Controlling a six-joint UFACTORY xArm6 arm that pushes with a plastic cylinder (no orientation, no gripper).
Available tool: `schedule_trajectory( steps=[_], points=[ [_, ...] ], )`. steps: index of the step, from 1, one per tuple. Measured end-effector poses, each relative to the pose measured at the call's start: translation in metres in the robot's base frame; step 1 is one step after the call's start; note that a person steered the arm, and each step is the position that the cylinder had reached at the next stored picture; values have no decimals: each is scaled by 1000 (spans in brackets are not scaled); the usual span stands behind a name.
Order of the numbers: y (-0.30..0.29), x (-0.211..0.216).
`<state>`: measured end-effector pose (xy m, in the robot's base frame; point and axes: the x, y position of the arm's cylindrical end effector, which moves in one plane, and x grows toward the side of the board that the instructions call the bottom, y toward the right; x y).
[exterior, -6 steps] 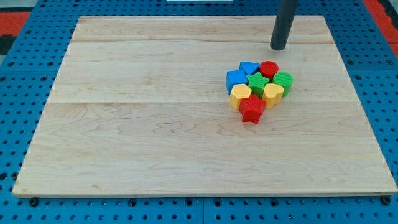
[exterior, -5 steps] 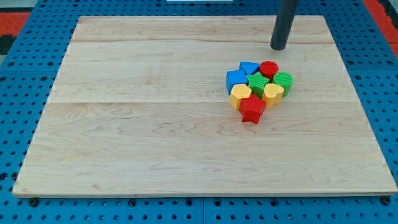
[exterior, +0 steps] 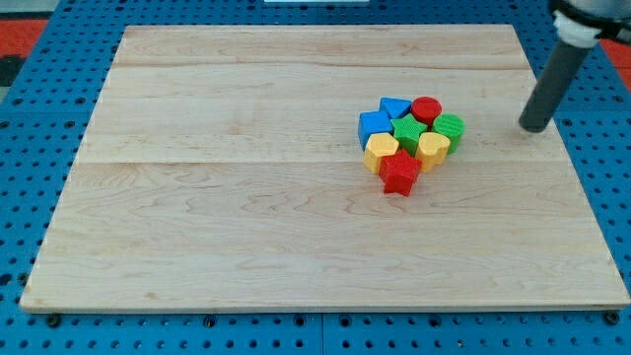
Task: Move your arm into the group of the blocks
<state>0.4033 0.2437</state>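
My tip [exterior: 533, 127], the lower end of a straight dark rod that leans in from the view's top right corner, rests on the pale wooden board [exterior: 246, 217] near its right edge. It is bare, touches no block and stands clear of the group, which lies to its left with a strip of open wood between them; the nearest block to it is the green cylinder [exterior: 449, 128].

The 8 blocks sit packed together right of the board's middle, in its upper half. Along the group's top are the blue triangular block [exterior: 394, 106] and, just right of it, the red cylinder [exterior: 426, 108]. Below them, from the view's left, come the blue cube-like block [exterior: 374, 125], the green star-shaped block [exterior: 408, 130] in the centre, and the green cylinder at the right end. Under that row lie the yellow hexagonal block [exterior: 381, 151] on the left and the yellow heart-shaped block [exterior: 432, 147] on the right. The red star-shaped block [exterior: 399, 174] is lowest, tucked between and below the 2 yellow ones. Neighbouring blocks appear to touch or nearly touch.

The board rests on a blue perforated surface [exterior: 30, 197], with a red area [exterior: 30, 30] at the view's top left corner
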Motion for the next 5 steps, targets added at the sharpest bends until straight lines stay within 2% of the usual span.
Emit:
schedule_trajectory(
  steps=[1,2,5],
  points=[
    [-38,18],
    [-72,19],
    [-97,17]
  ],
)
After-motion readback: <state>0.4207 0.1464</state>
